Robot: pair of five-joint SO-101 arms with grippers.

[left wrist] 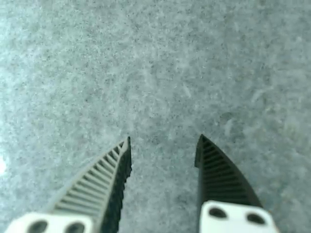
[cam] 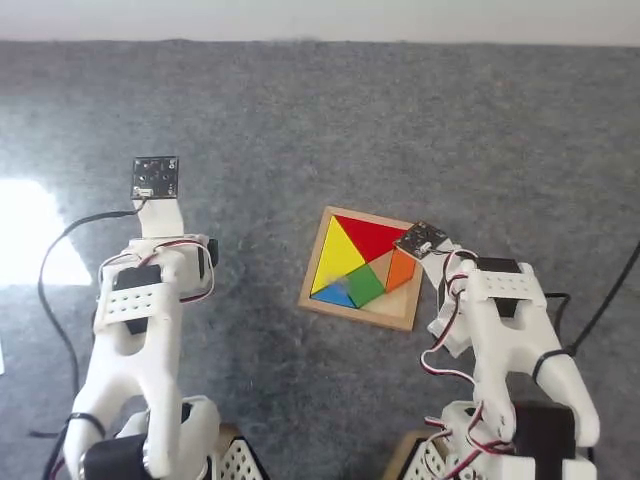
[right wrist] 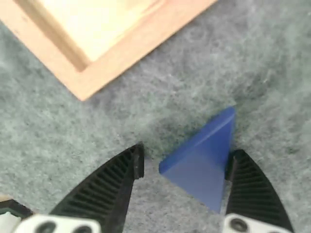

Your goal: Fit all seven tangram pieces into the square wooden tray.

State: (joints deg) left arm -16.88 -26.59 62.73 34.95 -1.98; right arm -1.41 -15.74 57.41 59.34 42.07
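Observation:
The square wooden tray [cam: 355,313] lies mid-table and holds a red triangle [cam: 370,238], a yellow triangle [cam: 338,258], a blue piece [cam: 335,293], a green piece [cam: 365,285] and an orange piece [cam: 400,270]. Bare wood shows in the part of the tray nearest the right arm. In the right wrist view a corner of the tray [right wrist: 121,58] sits beyond a loose blue triangle [right wrist: 204,165] on the mat. My right gripper [right wrist: 188,153] is open and straddles that triangle, with one finger [right wrist: 243,179] against its edge. My left gripper [left wrist: 163,145] is open over bare mat.
Grey felt-like mat [cam: 300,120] covers the table. The left arm [cam: 140,300] stands well left of the tray, and the right arm [cam: 500,320] is beside the tray's right corner. A bright patch of light [cam: 25,235] lies at the left edge.

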